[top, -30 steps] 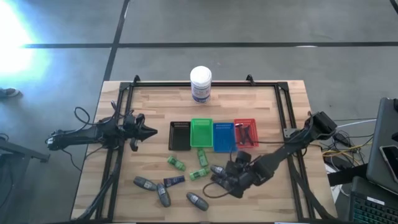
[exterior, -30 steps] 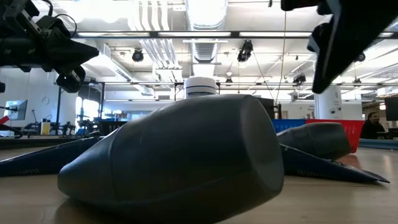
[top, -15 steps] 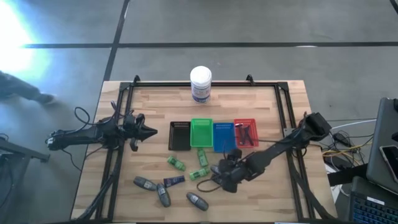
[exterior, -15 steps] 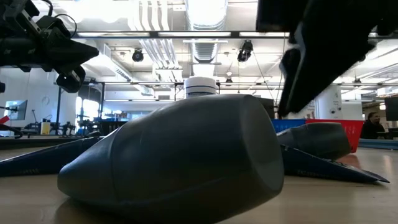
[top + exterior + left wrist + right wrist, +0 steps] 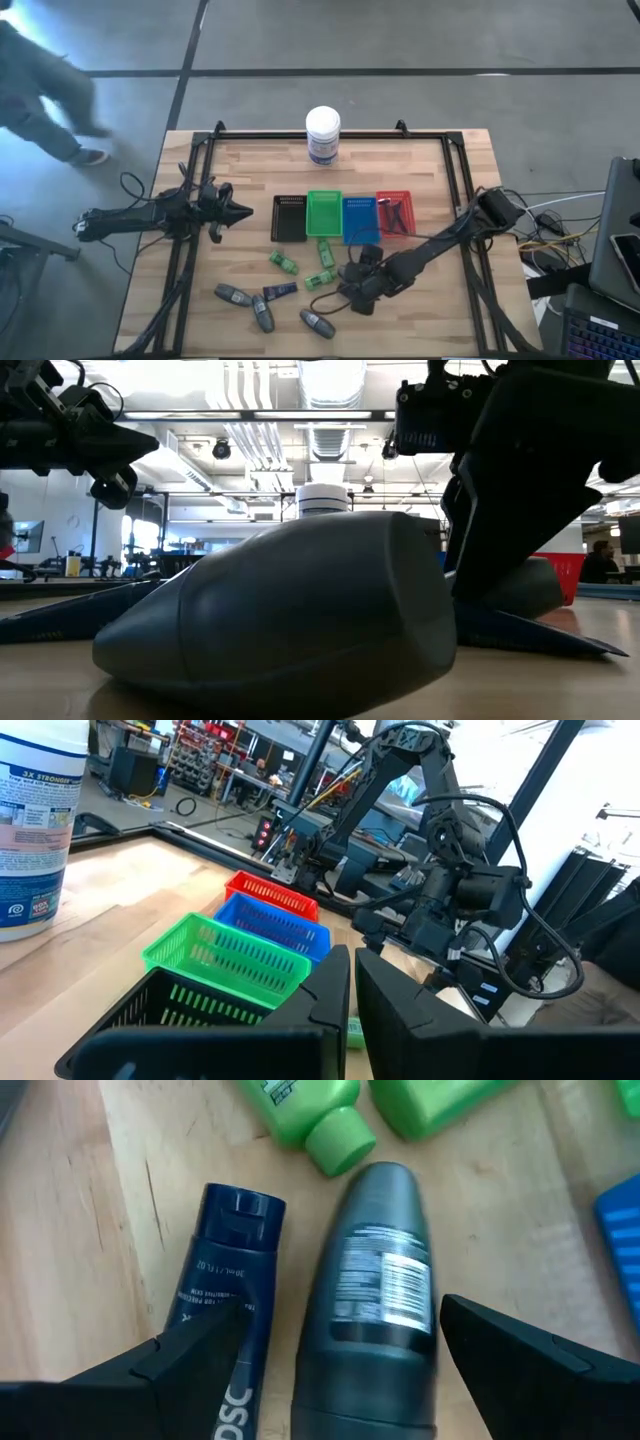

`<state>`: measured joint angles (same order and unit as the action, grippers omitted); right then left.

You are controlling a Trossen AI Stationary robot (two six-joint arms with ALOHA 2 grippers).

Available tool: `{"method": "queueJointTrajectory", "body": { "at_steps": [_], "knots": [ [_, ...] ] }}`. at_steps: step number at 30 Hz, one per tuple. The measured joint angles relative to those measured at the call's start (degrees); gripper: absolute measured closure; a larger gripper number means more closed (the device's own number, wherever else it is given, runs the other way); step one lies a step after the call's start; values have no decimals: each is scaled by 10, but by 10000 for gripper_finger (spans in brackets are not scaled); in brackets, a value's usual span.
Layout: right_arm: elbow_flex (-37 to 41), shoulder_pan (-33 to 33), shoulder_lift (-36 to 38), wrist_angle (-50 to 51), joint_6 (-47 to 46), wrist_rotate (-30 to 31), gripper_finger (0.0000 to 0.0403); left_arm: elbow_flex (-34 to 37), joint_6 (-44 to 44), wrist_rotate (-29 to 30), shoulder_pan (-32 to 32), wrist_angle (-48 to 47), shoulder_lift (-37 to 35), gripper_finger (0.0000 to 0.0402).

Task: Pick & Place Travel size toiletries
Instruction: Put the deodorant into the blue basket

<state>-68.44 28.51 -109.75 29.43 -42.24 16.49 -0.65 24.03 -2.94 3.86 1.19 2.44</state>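
My right gripper (image 5: 343, 1320) is open, low over the table's near middle (image 5: 357, 288). Its fingers stand on either side of a grey oval mini bottle (image 5: 380, 1305) that lies flat. One finger (image 5: 190, 1360) is over a dark navy tube (image 5: 228, 1270) beside the bottle. I see no touch. Two green mini bottles lie just beyond. More green mini bottles, grey bottles (image 5: 232, 294) and a navy tube (image 5: 280, 290) lie on the near left of the table. My left gripper (image 5: 238, 211) is shut and empty, hovering at the table's left.
Black (image 5: 289, 217), green (image 5: 323, 214), blue (image 5: 359, 218) and red (image 5: 394, 212) trays stand in a row mid-table; the red one holds black sticks. A white jar (image 5: 322, 135) stands at the far edge. A person (image 5: 40, 90) walks on the floor beyond the far left corner.
My right gripper has gone toward the table's left edge and down, coming over the grey bottle and navy tube. It stays open. The items on the table have not moved. A person has walked into view beyond the table's far left.
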Motion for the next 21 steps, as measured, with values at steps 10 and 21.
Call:
{"method": "queueJointTrajectory", "body": {
  "at_steps": [10, 21],
  "knots": [
    [2, -2, -16, -18, -9, 4, 87, 0, 0, 0, 0, 0, 0, 376],
    [9, -5, -26, -3, 24, -4, 63, 0, 0, 0, 0, 1, 0, 376]
  ]
}}
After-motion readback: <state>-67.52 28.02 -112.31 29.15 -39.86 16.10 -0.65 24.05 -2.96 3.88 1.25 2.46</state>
